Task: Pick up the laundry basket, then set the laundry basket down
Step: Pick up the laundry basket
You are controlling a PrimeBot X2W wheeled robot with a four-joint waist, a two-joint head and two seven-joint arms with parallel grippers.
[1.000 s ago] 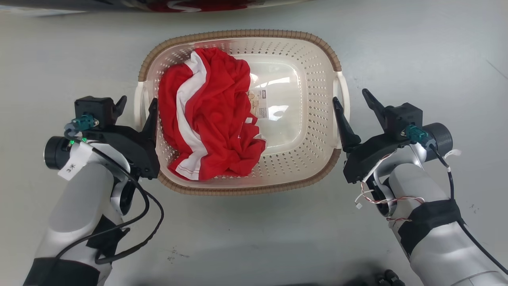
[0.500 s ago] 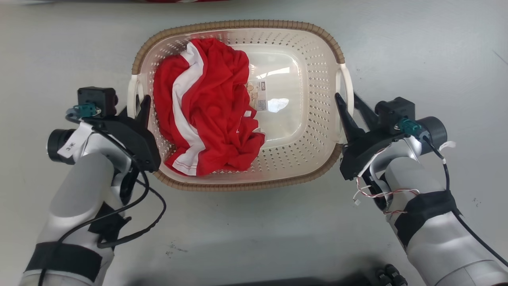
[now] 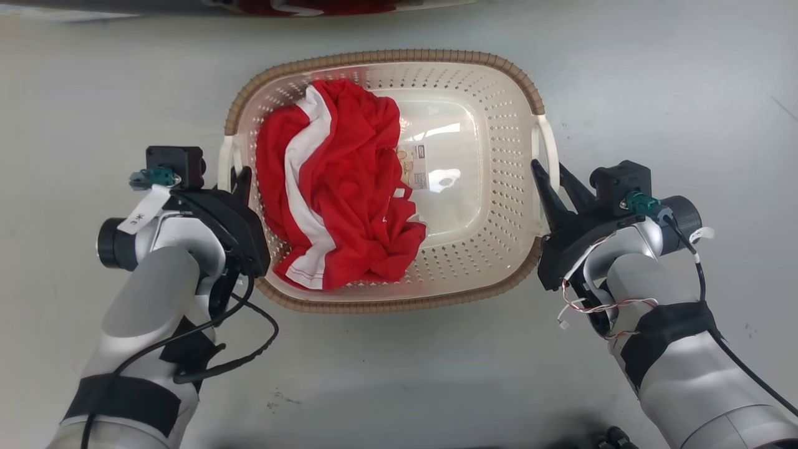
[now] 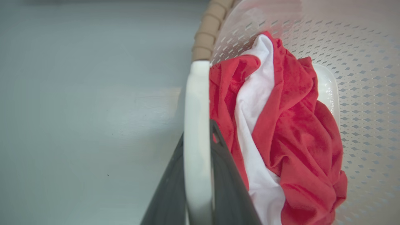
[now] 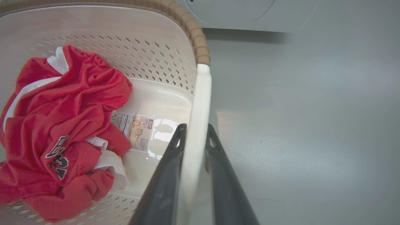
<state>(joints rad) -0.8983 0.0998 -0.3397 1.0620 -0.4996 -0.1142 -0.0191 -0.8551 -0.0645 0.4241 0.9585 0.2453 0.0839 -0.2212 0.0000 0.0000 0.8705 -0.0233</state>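
Note:
The laundry basket [image 3: 386, 57] is cream-white and perforated, with a brown woven-look rim, and sits at the middle of the grey surface. A crumpled red and white garment [image 3: 340, 187] lies in its left half, beside a label sticker [image 3: 419, 168]. My left gripper [image 3: 234, 181] is shut on the white left handle [image 4: 196, 109], which runs between the two dark fingers. My right gripper [image 3: 552, 178] is shut on the white right handle [image 5: 200, 100] in the same way. Whether the basket's base touches the surface I cannot tell.
A dark red and white thing [image 3: 312, 6] lies along the top edge of the head view. A pale straight-edged object [image 5: 231, 9] stands beyond the basket in the right wrist view. Bare grey surface [image 3: 399, 374] surrounds the basket.
One second ago both grippers stood open around the handles; both have closed on them. The whole head view has shifted slightly, the basket with it.

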